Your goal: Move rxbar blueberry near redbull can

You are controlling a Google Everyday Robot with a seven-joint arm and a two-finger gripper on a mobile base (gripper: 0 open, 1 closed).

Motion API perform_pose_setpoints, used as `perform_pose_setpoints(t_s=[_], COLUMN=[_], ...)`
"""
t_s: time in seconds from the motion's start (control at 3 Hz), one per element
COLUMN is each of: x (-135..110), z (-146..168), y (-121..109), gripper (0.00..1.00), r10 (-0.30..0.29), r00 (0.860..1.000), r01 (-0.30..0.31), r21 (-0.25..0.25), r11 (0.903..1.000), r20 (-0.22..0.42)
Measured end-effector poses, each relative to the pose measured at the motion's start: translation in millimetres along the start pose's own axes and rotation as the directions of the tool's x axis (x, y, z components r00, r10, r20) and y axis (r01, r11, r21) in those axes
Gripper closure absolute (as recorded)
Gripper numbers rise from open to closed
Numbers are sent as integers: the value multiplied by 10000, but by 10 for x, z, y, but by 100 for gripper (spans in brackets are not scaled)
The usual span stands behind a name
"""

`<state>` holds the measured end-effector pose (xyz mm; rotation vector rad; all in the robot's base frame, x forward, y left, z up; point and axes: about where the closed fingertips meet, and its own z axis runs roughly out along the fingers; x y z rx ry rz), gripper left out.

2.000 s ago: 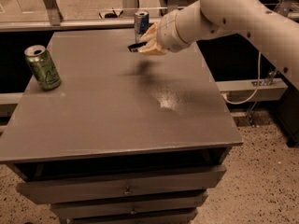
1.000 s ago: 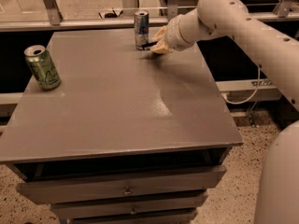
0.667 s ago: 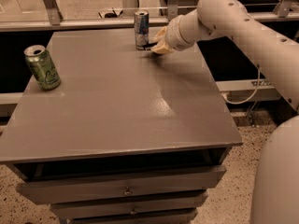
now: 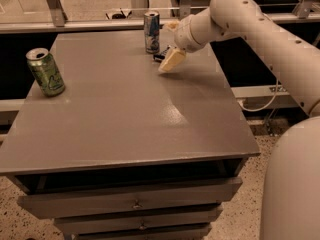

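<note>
The gripper (image 4: 169,59) hangs low over the far end of the table (image 4: 125,124), just right of the redbull can (image 4: 152,31). It covers most of the rxbar blueberry (image 4: 160,54): only a dark sliver shows by the can's foot, its text unreadable. The arm (image 4: 260,29) runs off the right edge. The bottom edge cuts the drawers (image 4: 135,202).

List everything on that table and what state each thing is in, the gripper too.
redbull can: upright at the table's far edge.
rxbar blueberry: lying flat beside the redbull can, partly hidden.
green can: upright near the left edge.
gripper: low over the table, at the rxbar blueberry.
drawers: shut.
</note>
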<state>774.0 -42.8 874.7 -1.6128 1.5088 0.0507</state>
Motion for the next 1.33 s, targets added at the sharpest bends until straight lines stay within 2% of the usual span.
perform_pose_setpoints(t_s=[0.33,0.67,1.0,1.33], x=[-78,-26,270,255], z=[-101,-462,-1191,-1110], y=[-11,29,51,59], gripper=[0,0,0,0], r10=[478,1638,3059,2932], r00=[9975,9776,9264,9332], r01=[-473,-1646,-3236,-3081], r21=[-91,-49,487,426], r11=[9988,9863,9449,9504], r20=[527,1323,2195,2076])
